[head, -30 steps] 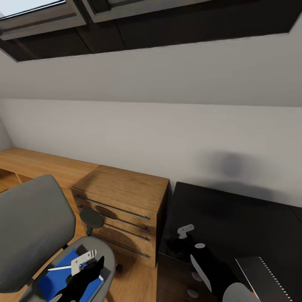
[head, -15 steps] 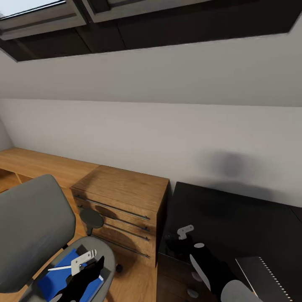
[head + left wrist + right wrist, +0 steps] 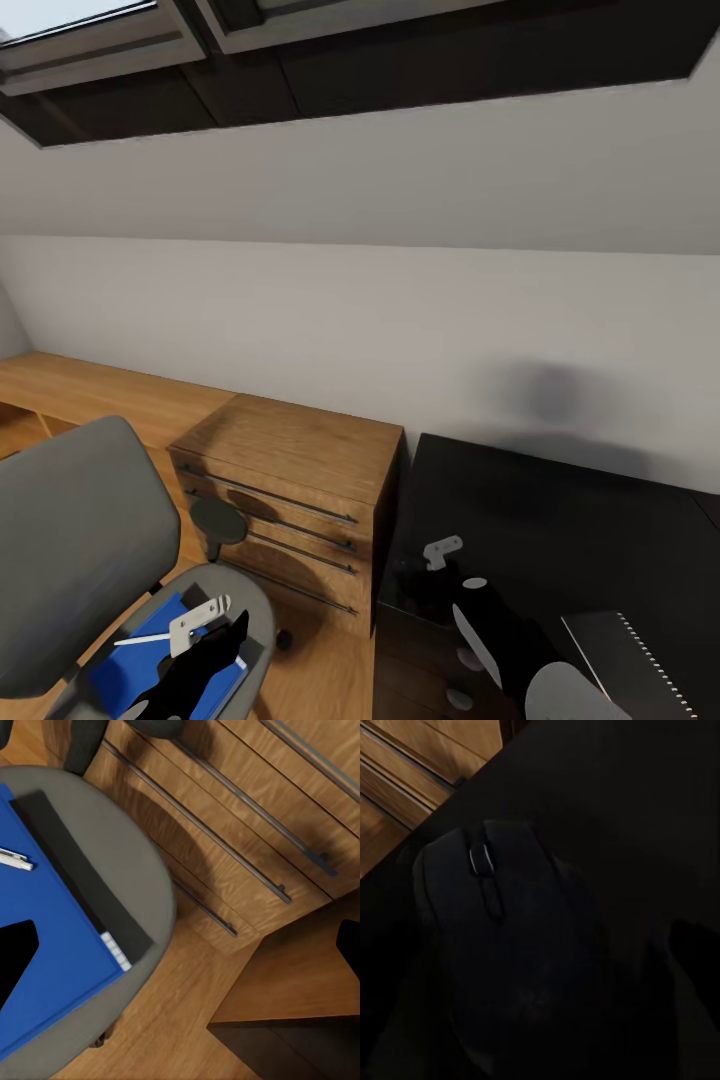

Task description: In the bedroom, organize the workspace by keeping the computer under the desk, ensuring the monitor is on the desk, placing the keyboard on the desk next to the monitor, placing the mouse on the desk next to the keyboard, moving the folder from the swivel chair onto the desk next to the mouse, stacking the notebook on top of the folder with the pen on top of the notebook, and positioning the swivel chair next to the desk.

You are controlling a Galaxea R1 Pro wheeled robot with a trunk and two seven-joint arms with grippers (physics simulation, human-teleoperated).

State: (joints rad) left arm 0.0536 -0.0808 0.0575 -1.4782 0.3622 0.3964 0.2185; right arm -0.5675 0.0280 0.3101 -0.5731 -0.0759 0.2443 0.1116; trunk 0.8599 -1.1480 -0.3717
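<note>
Mouse [image 3: 510,952]: black, under my right jaws on the black counter [image 3: 560,500]; long axis runs from the wheel end toward the wooden drawer unit [image 3: 290,480].
Right jaws [image 3: 432,580]: over the counter's near-left corner; open or closed, I cannot tell.
Left jaws [image 3: 215,640]: spread wide, empty, above the swivel chair [image 3: 80,530] seat.
Folder [image 3: 52,952]: blue, flat on the seat, white page edges toward the drawers.
Pen [image 3: 15,859]: white, lying on the folder.
Notebook [image 3: 635,660]: spiral-bound, on the counter to my right, long axis running away from me.
</note>
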